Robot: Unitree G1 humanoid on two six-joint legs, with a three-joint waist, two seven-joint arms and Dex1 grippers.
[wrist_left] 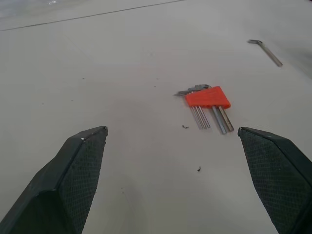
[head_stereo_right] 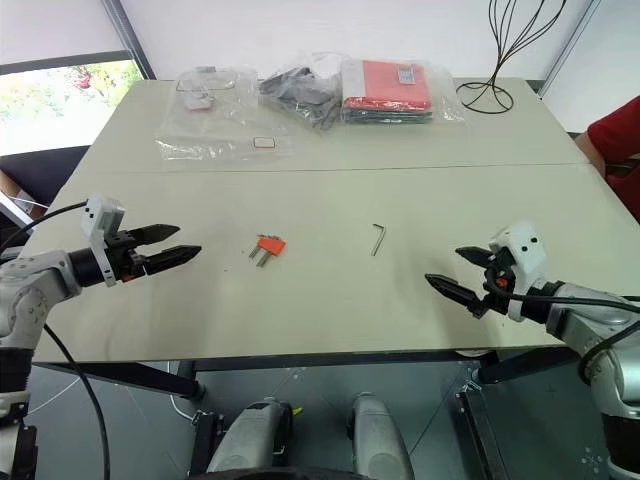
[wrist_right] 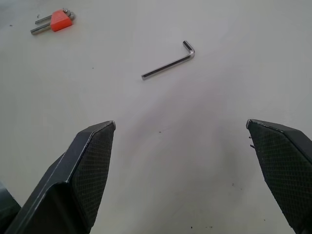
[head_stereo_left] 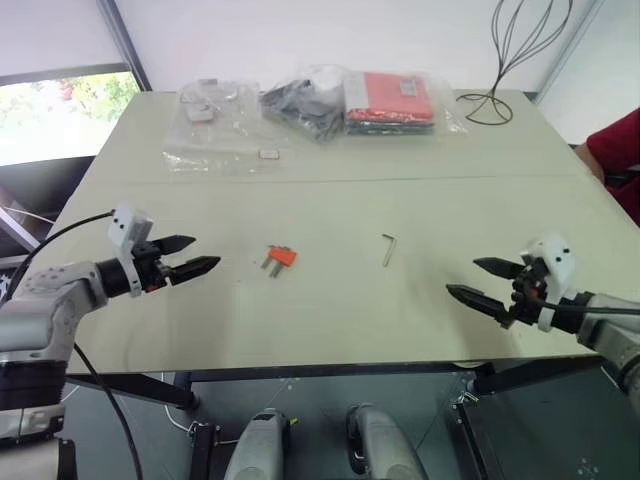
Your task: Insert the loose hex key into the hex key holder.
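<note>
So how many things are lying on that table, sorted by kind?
Loose hex key: 1
Orange hex key holder, with keys sticking out of it: 1
Clear plastic bags at the far side, one flat, one with dark contents, one with a red packet: 3
Black wire stand: 1
Total: 6

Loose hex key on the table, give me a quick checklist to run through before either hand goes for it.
1. Loose hex key lies flat on the table, nothing on it: ok.
2. Hex key holder lies apart from the key, untouched: ok.
3. Right hand open, holding nothing: ok.
4. Left hand open, holding nothing: ok.
5. Bare table between each hand and its nearer item: ok.
6. Free slot in the holder: cannot tell.
</note>
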